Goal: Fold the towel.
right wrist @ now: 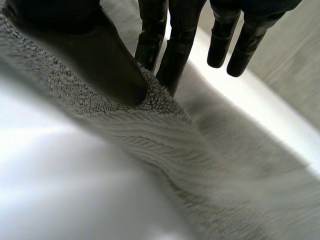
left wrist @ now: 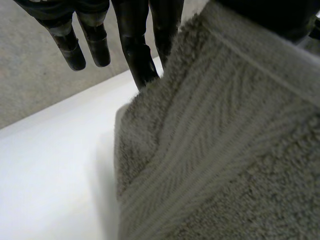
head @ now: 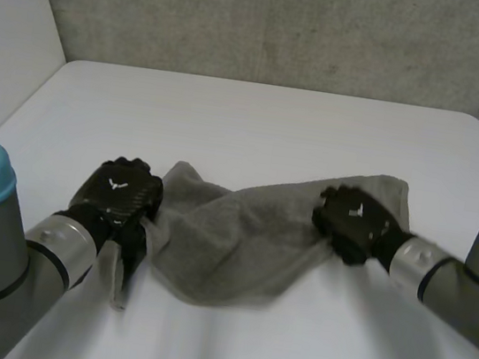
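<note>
A grey towel (head: 240,238) lies crumpled across the middle of the white table (head: 257,119), sagging between my two hands. My left hand (head: 116,198) holds the towel's left end, its fingers (left wrist: 142,60) pinching the towel's (left wrist: 225,150) hem against the thumb. On the towel's right end my right hand (head: 354,222) pinches the towel's (right wrist: 165,135) edge between thumb (right wrist: 100,60) and fingers (right wrist: 172,55). A narrow flap of towel hangs below the left hand toward the front.
A grey wall stands behind the table's far edge, and a white panel rises at the far left. Bare tabletop lies beyond the towel and in front of it.
</note>
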Controlling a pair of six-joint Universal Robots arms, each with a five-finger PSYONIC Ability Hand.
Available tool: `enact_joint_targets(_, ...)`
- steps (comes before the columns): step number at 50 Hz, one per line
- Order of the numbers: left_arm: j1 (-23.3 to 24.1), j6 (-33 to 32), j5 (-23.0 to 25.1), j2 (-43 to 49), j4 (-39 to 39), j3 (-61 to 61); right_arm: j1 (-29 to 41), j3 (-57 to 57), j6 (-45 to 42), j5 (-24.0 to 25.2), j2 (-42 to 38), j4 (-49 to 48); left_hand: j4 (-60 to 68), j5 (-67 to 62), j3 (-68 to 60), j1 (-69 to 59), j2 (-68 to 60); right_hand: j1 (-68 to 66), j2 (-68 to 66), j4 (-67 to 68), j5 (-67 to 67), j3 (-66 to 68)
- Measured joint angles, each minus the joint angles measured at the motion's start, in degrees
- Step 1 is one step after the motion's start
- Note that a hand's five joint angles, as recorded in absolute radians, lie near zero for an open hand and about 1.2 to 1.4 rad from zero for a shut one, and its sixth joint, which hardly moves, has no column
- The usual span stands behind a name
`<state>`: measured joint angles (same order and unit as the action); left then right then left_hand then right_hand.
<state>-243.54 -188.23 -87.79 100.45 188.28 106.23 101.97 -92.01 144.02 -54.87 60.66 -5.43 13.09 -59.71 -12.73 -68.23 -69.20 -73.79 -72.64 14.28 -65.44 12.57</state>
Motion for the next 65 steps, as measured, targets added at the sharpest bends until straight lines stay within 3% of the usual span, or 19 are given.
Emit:
enact_joint_targets(6,-1.25,0.2,-0.18,-1.8,-0.18,-0.05,1.04,13.02,2.85,-0.36,-2.26,0.58,0.0,0.0,0.0,0.0,0.0,0.0,0.0,0.0,0.0,0.0)
enact_joint_targets(12,-2.1,0.6,-0.2,-1.69,-0.23,-0.06,1.87,28.71,5.83,-0.15,-11.12,1.16,0.0,0.04,0.0,0.0,0.0,0.0,0.0,0.0,0.02,0.0)
enact_joint_targets(16,-2.07,0.75,-0.2,-0.27,-0.22,-0.07,3.1,37.81,4.2,-1.01,-19.6,3.72,0.0,0.12,0.0,0.0,0.01,20.29,20.38,0.0,20.91,0.0)
enact_joint_targets(20,-1.75,0.77,-0.24,1.07,-0.2,-0.08,3.97,40.14,0.45,-3.49,-22.68,6.97,0.0,0.33,0.0,0.0,0.15,37.84,37.52,0.0,39.56,0.0)
enact_joint_targets(25,-1.47,0.77,-0.23,1.97,-0.19,-0.12,4.6,34.88,-2.97,-7.42,-19.29,9.0,0.0,0.38,0.0,0.0,0.15,57.19,56.79,0.0,61.81,0.0)
enact_joint_targets(32,-1.66,0.76,-0.13,2.02,-0.13,-0.34,4.22,20.41,1.43,-9.32,-6.02,5.78,0.0,0.62,0.0,0.12,0.17,60.38,58.57,0.0,62.12,0.0)
enact_joint_targets(43,-1.76,1.06,-0.13,1.94,-0.1,-0.01,3.67,0.43,12.67,-7.04,12.57,2.42,0.0,1.31,0.0,0.14,0.99,60.39,58.57,0.0,62.13,0.0)
enact_joint_targets(55,-1.53,1.15,-0.23,1.68,-0.11,0.12,5.88,-11.82,15.22,-5.29,13.38,-4.65,0.0,1.52,0.0,0.14,1.01,60.4,58.57,0.0,62.12,0.0)
enact_joint_targets(65,-1.49,1.2,-0.34,1.13,-0.19,0.06,11.93,-10.27,25.65,-11.38,5.43,-15.92,0.0,1.53,0.0,0.14,1.01,60.41,58.57,0.0,62.12,0.0)
